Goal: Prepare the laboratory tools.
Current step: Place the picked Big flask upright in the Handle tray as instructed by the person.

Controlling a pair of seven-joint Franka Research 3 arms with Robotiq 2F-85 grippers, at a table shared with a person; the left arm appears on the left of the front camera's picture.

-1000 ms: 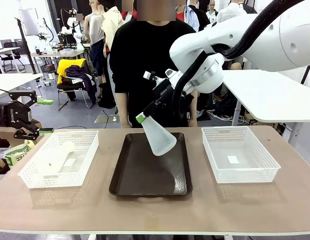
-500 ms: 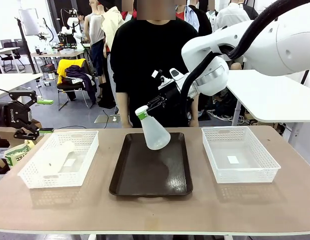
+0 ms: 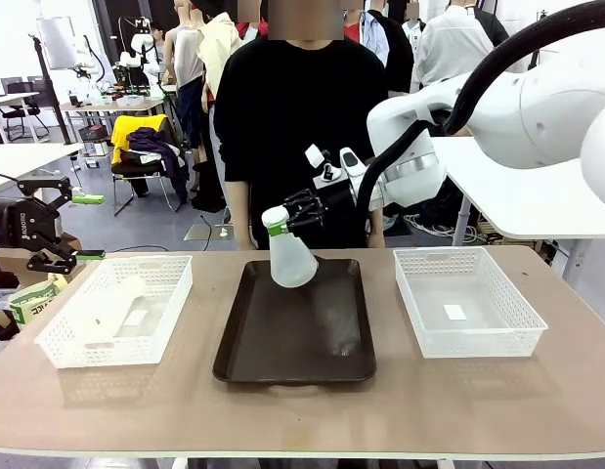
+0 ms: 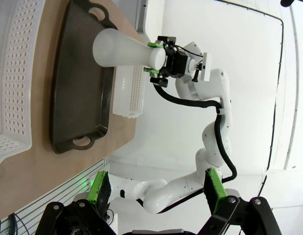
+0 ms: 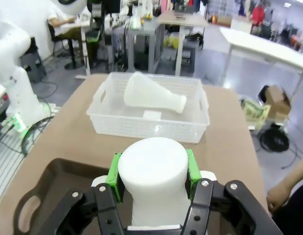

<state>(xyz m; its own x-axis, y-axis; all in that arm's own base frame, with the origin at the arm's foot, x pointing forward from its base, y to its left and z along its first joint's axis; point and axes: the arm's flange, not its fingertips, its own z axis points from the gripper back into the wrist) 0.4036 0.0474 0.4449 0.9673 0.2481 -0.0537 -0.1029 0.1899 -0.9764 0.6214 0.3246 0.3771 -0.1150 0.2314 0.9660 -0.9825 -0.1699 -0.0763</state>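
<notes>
Over the far half of the dark brown rectangular tray with handles [image 3: 302,344], the right gripper [image 3: 277,221] clamps its green pads on the neck of a frosted-white conical flask [image 3: 290,262], held nearly upright. Whether the base touches the tray I cannot tell. A second frosted flask [image 3: 105,309] lies on its side in the left white lattice basket [image 3: 63,354]. Off the table's left edge, the left gripper [image 3: 50,231] hangs with jaws spread wide, gripping nothing; the white print on its black body reads ROBOTIQ. A blank white square sticker [image 3: 455,313] sits on the floor of the right white lattice basket [image 3: 497,344]. Bare tray floor stretches toward the near rim, and a broad strip of tan tabletop [image 3: 302,420] runs along the near edge.
</notes>
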